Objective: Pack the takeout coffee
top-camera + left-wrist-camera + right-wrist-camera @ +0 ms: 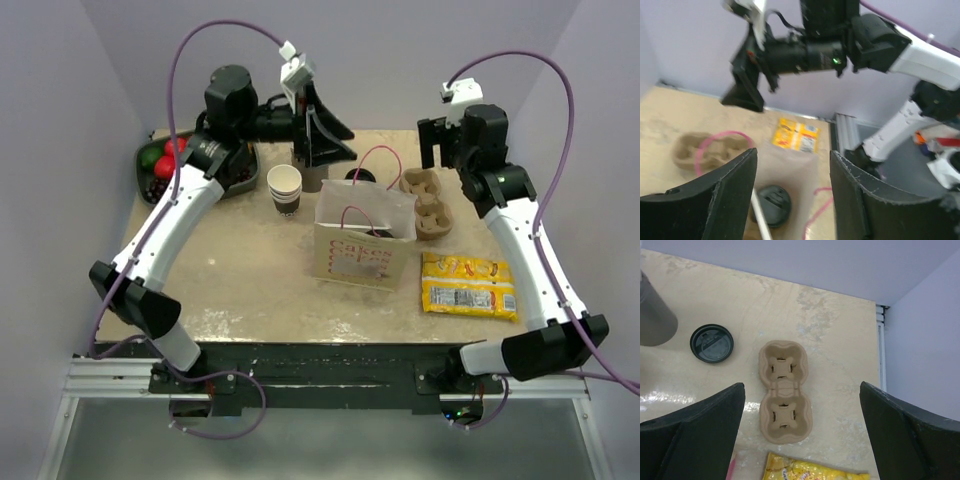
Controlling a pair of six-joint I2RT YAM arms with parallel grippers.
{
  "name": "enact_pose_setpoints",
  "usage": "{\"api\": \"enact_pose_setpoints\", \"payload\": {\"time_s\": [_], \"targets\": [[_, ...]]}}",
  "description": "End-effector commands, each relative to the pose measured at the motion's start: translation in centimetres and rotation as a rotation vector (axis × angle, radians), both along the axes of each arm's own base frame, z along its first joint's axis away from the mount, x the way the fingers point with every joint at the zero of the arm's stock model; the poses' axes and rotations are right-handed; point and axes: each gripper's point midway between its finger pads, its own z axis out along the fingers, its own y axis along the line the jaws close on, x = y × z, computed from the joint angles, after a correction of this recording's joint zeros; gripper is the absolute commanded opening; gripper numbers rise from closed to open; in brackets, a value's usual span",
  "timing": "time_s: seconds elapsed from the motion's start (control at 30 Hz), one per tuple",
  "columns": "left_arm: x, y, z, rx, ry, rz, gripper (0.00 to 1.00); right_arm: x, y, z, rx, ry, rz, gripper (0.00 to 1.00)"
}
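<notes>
The takeout coffee (pixel 771 204) stands inside the white paper bag (pixel 365 245). In the left wrist view I see its round black lid from above, with a white straw (pixel 760 216) slanting beside it. My left gripper (pixel 792 152) hangs open above the bag's mouth, nothing between its fingers; in the top view it (pixel 322 150) is over the bag's back edge. From the top camera a dark patch (pixel 381 232) shows in the bag's opening. My right gripper (pixel 801 385) is wide open and empty, high over the cardboard cup carrier (pixel 784 390).
A loose black lid (pixel 712 343) lies flat on the table behind the bag. A stack of lidless cups (pixel 285 188) stands to the bag's left, next to a grey cylinder (pixel 655 315). A yellow snack packet (pixel 468 285) lies front right; a fruit tray (pixel 160 165) sits back left.
</notes>
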Motion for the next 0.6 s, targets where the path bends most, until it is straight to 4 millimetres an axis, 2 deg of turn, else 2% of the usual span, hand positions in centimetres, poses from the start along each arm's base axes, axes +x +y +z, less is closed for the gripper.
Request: {"api": "enact_pose_setpoints", "payload": {"time_s": [0.0, 0.03, 0.07, 0.1, 0.13, 0.2, 0.27, 0.3, 0.33, 0.4, 0.43, 0.47, 0.5, 0.57], "targets": [[3.0, 1.6, 5.7, -0.016, -0.308, 0.19, 0.65, -0.1, 1.8, 1.4, 0.019, 0.018, 0.119, 0.99], [4.4, 3.0, 5.8, -0.003, -0.32, 0.258, 0.66, -0.4, 1.9, 0.7, 0.019, 0.056, 0.125, 0.99], [5.7, 4.1, 6.2, -0.005, -0.32, 0.332, 0.67, -0.4, 2.0, 1.1, 0.021, 0.06, 0.131, 0.99], [6.9, 5.2, 5.6, 0.002, -0.294, 0.375, 0.68, -0.6, 2.2, 1.1, 0.024, 0.071, 0.141, 0.99], [8.5, 7.7, 6.0, -0.001, -0.291, 0.456, 0.71, -0.9, 2.1, 0.9, 0.035, 0.089, 0.126, 0.99], [11.7, 11.4, 4.6, 0.03, -0.23, 0.626, 0.76, -0.7, 0.4, 1.5, 0.03, 0.075, 0.012, 0.99], [13.2, 14.3, 3.8, 0.068, -0.222, 0.77, 0.78, -0.9, -0.9, 2.0, 0.054, 0.07, -0.091, 0.99], [14.2, 16.1, 2.6, 0.096, -0.202, 0.837, 0.78, -0.8, -1.4, 2.3, 0.055, 0.059, -0.13, 0.99], [14.6, 17.2, 2.2, 0.115, -0.193, 0.887, 0.8, -0.8, -2.5, 3.0, 0.045, 0.032, -0.195, 0.99], [16.3, 20.5, 1.0, 0.155, -0.169, 1.026, 0.82, -0.8, -3.2, 4.7, 0.051, -0.024, -0.237, 0.99], [16.8, 21.5, 0.5, 0.17, -0.152, 1.064, 0.83, -0.6, -3.5, 5.5, 0.054, -0.051, -0.257, 0.99], [17.3, 22.9, 0.3, 0.183, -0.151, 1.121, 0.83, -0.6, -3.6, 7.3, 0.073, -0.097, -0.267, 0.99], [18.0, 24.5, -0.1, 0.196, -0.14, 1.166, 0.84, -0.4, -3.6, 8.1, 0.083, -0.114, -0.27, 0.99], [18.7, 26.5, -0.1, 0.203, -0.138, 1.228, 0.84, -0.5, -3.4, 11.3, 0.117, -0.196, -0.254, 0.99]]}}
